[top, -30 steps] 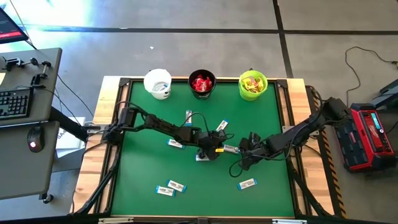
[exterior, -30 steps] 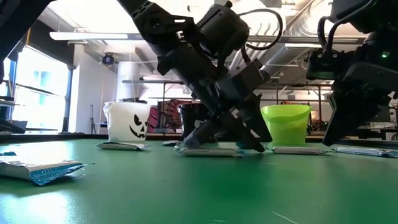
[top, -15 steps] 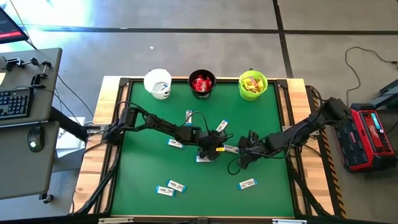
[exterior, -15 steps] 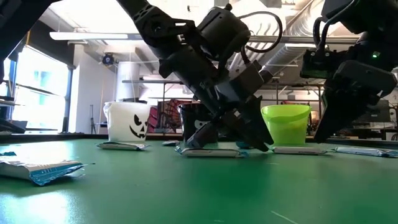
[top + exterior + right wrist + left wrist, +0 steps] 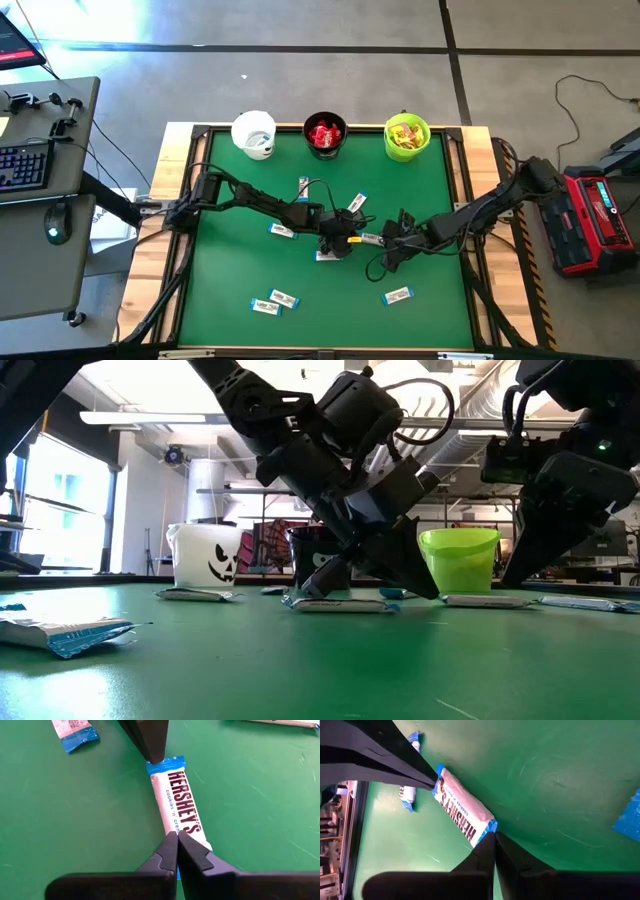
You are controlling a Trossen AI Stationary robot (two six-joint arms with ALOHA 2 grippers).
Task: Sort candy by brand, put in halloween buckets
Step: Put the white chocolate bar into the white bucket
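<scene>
Shut at opposite ends of one white-and-blue bar [image 5: 181,810] at mid-table: left gripper [image 5: 340,243] and right gripper [image 5: 387,240]. Lying flat on the green table [image 5: 430,190].

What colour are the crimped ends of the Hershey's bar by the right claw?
Blue; the Hershey's bar itself is white with dark lettering. The right wrist view shows it best.
</scene>
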